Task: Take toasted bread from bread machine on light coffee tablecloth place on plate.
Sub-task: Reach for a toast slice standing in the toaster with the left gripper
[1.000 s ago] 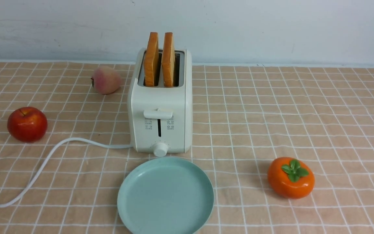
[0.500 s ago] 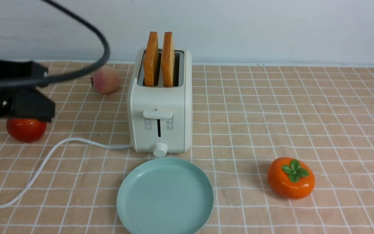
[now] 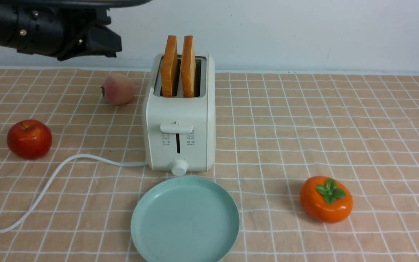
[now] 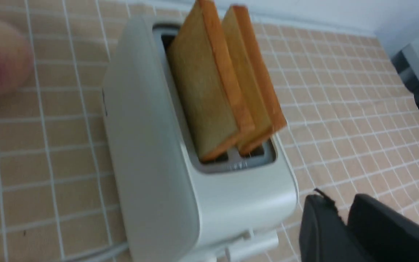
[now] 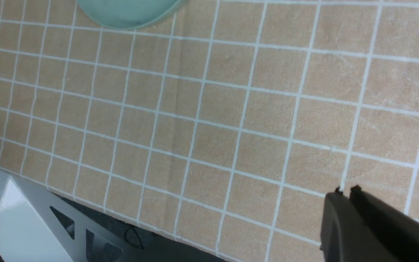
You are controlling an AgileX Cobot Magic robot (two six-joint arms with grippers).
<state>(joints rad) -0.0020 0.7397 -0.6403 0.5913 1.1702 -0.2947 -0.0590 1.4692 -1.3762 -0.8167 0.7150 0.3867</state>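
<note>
The light coffee tablecloth (image 3: 340, 120) covers the whole work surface. On it the bread machine (image 3: 178, 116) stands a little left of centre in the front view, lever side toward the robot. The plate (image 3: 186, 218) lies at 6 o'clock from the bread machine, just beside its base, and it is bare.

Nothing of the task is done yet. Both slices of toasted bread are in the bread machine, upright and side by side, one per slot. From the front the left slice (image 3: 169, 65) and the right slice (image 3: 188, 65) rise well above the top. Two lifts and two placements are left.

The left arm (image 3: 31, 27) hangs high at 10 o'clock from the bread machine, well apart from the slices. I judge this to be the start of an approach to the bread. In the wrist view the left gripper (image 4: 338, 203) holds nothing. I cannot tell whether its jaws are parted.

The right gripper (image 5: 346, 191) sits over bare cloth with its jaws together and nothing between them. An edge of the plate shows in its wrist view.

A persimmon (image 3: 326, 199) lies at 4 o'clock from the bread machine, an apple (image 3: 30, 139) at 9 o'clock and a peach (image 3: 118, 89) at 10 o'clock. The white cord (image 3: 49, 182) trails off toward 8 o'clock.
</note>
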